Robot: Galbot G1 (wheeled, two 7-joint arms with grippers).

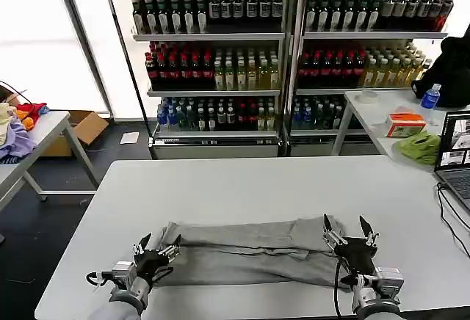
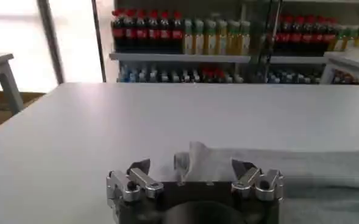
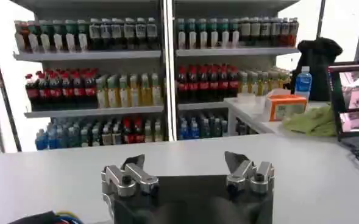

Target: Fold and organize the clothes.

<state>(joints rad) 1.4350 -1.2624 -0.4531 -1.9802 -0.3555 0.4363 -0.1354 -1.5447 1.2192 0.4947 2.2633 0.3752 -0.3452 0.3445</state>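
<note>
A light grey T-shirt (image 1: 250,250) lies folded into a long flat band across the near part of the white table (image 1: 264,188). Its left end (image 2: 209,161) shows just past my left gripper in the left wrist view. My left gripper (image 1: 156,248) sits at that left end, open, fingers spread with nothing between them. At the band's right end my right gripper (image 1: 345,230) hovers open and points forward, holding nothing. In the right wrist view the right gripper (image 3: 185,163) faces bare tabletop.
A laptop (image 1: 457,155) and its cables (image 1: 448,213) sit at the table's right edge. A side table (image 1: 385,111) at the back right holds a lime-green cloth (image 1: 420,146), an orange box (image 1: 405,123) and a bottle. Drink shelves (image 1: 286,48) stand behind.
</note>
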